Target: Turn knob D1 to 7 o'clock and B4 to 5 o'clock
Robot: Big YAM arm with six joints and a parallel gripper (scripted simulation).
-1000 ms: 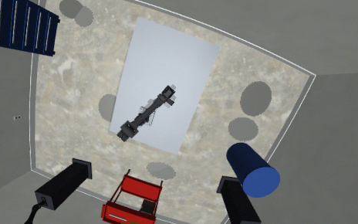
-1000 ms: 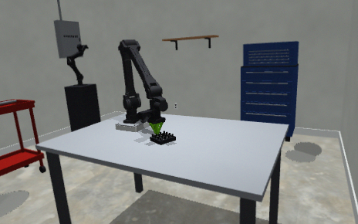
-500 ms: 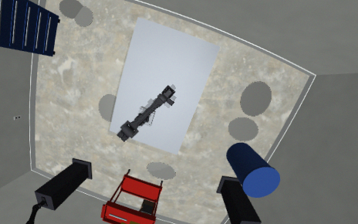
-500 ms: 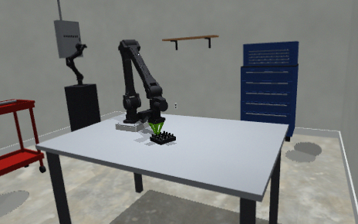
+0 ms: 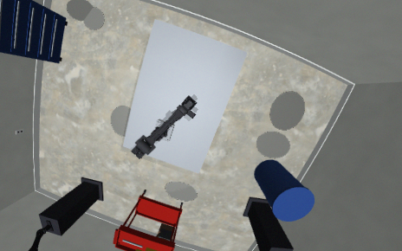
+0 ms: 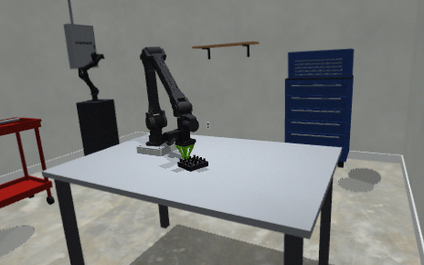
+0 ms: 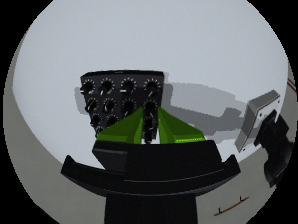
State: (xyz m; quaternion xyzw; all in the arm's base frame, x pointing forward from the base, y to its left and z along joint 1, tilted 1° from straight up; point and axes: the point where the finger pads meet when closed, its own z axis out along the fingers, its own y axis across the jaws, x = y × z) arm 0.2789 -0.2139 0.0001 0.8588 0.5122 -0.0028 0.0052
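While the top view hides the jaws (image 6: 185, 156), the wrist view shows them released over the knob box (image 6: 193, 165) (image 7: 117, 86).

Black knob box (image 6: 193, 164) (image 7: 118, 100) upright on table.

dim even light, soft grey shadows, wrist view fisheye-curved

A smooth pale blue-grey rectangular tabletop (image 5: 195, 65) (image 6: 260, 183) (image 7: 210, 55) carries a small black box studded with knobs (image 6: 193, 167) (image 7: 118, 95). Near one edge lies a light grey flat base block (image 6: 143, 150) (image 7: 248, 122) under the black arm.
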